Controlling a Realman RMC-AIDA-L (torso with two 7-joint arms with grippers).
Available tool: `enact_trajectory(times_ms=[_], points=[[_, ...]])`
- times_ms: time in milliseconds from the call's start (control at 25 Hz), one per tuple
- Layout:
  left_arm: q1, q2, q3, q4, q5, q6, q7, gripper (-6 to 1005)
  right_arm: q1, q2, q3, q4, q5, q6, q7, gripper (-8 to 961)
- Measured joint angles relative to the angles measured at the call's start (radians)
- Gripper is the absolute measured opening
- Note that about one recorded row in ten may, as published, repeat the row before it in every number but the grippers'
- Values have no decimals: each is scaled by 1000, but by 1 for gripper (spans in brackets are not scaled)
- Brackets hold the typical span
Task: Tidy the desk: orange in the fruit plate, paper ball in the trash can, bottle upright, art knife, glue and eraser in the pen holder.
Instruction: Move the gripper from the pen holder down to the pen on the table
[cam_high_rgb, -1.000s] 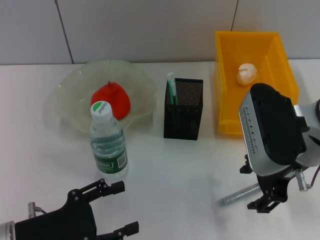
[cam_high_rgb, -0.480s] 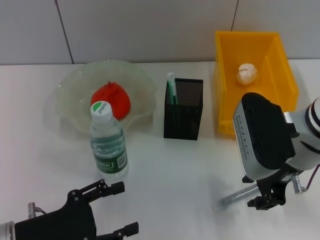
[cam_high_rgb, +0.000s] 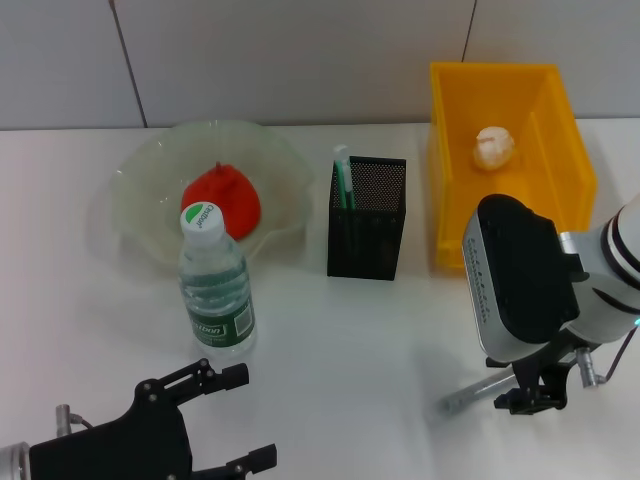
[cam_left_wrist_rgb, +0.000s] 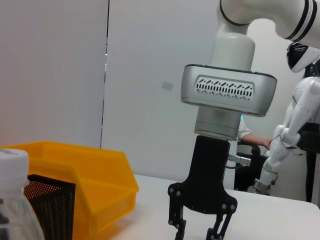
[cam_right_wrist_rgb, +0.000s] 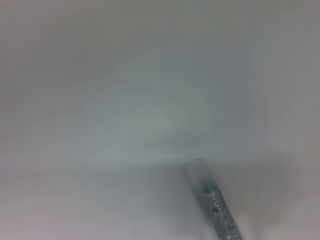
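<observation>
Dropping lower, the right gripper (cam_high_rgb: 530, 397) is closing around the grey stick (cam_high_rgb: 470, 391), lying flat, tip pointing left. Left gripper (cam_high_rgb: 235, 415) is resting open.

Trash can (cam_high_rgb: 455, 215) is glossy yellow plastic, pen holder (cam_high_rgb: 367, 230) matte black metal mesh, bottle (cam_high_rgb: 216, 290) clear plastic, fruit plate (cam_high_rgb: 135, 200) translucent and shiny.

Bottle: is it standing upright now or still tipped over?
Upright. The bottle stands on its base on the desk, white cap on top, in front of the fruit plate.
</observation>
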Motion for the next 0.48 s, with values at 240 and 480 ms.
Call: enact_trajectory(times_ms=[240, 480], points=[[-2, 0, 0, 0, 0, 1, 0, 827, 1, 0, -10, -14, -5, 25, 0, 425], [-5, 0, 0, 0, 0, 1, -1, 826, 9, 0, -24, -39, -8, 48, 2, 424]])
